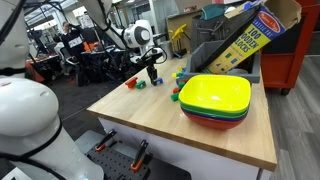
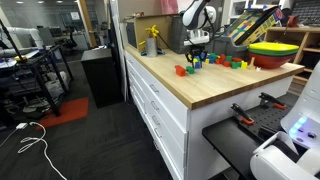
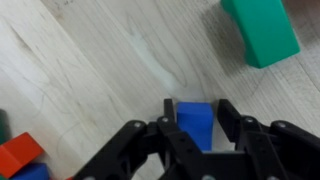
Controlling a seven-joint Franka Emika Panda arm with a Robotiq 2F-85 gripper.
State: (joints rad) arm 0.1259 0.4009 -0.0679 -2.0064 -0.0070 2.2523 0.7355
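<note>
I had the jaws straddling the blue block [image 3: 195, 122] on the desk [image 3: 100, 70], with a green block [image 3: 262, 30] nearby. They weren't clamped on it yet.

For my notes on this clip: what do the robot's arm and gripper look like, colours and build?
The arm has smooth, rounded white shells with dark bands at the joints, seen in both exterior views. The gripper is matte black, with two jointed linkage fingers. No markings can be made out, but black cables run along the arm.
</note>
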